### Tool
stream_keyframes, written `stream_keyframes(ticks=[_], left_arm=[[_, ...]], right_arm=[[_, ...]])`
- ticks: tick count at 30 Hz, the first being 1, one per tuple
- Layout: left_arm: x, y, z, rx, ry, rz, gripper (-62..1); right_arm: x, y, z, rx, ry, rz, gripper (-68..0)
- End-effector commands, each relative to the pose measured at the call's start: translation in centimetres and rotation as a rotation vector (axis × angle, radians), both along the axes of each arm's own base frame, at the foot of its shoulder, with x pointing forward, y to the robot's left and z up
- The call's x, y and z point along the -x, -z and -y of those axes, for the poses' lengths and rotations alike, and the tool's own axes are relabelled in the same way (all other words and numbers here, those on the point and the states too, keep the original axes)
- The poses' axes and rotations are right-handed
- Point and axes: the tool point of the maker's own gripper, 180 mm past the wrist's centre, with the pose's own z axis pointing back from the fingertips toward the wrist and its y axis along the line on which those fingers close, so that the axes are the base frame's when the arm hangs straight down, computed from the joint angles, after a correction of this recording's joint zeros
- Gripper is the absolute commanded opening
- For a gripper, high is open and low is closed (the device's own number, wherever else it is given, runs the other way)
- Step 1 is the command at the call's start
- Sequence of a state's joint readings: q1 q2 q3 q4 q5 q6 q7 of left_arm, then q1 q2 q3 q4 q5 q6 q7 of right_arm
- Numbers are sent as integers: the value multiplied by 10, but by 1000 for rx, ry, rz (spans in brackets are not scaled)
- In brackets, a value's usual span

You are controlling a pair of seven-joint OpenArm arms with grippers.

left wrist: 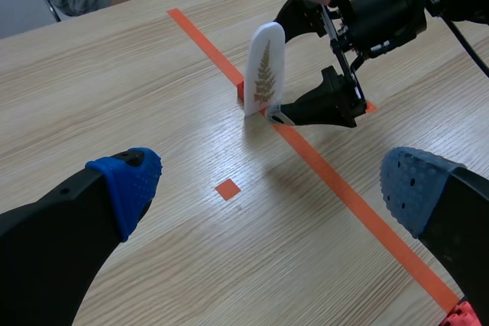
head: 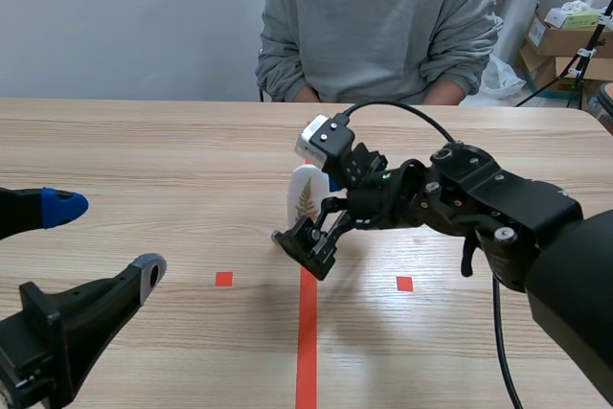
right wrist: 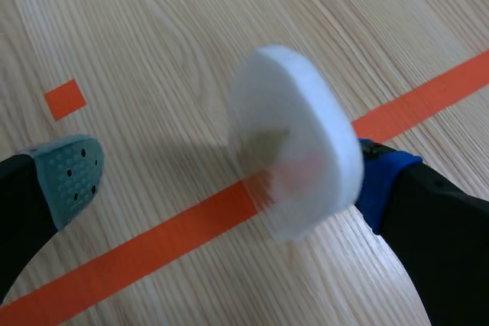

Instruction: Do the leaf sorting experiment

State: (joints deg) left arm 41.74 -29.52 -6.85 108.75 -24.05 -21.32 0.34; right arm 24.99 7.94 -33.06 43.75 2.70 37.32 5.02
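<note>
The worry from where I stand is that the white oval leaf card [right wrist: 294,139], printed with a fern frond, is balanced upright on its narrow edge on the wooden table [head: 144,141]. It looks to rest against only one finger, so I reckon a small nudge or a lopsided squeeze would tip it flat or slide it along the orange tape line [left wrist: 344,188]. The right gripper [head: 321,219] has its fingers spread wide, pinching nothing. The card stands between them, hard up against the blue pad [right wrist: 382,177], while the grey-green pad [right wrist: 70,173] is well apart from it. The card sits right at the tape line, near the table's middle. The left gripper [head: 105,239] hangs spread and empty, well away from the card, and a person [head: 374,16] sits across the table
</note>
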Motion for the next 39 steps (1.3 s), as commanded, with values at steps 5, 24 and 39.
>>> stream_keyframes(ticks=[5,24,39], left_arm=[[-2,-10,3,21,4,30,2],[-2,-9,3,19,4,27,2],[-2,-9,3,19,4,27,2]], right_arm=[[-8,-13,-1,-19,-2,43,-37],[-10,-20,-4,-53,-2,69,-459],[-10,-20,-4,-54,-1,69,-599]])
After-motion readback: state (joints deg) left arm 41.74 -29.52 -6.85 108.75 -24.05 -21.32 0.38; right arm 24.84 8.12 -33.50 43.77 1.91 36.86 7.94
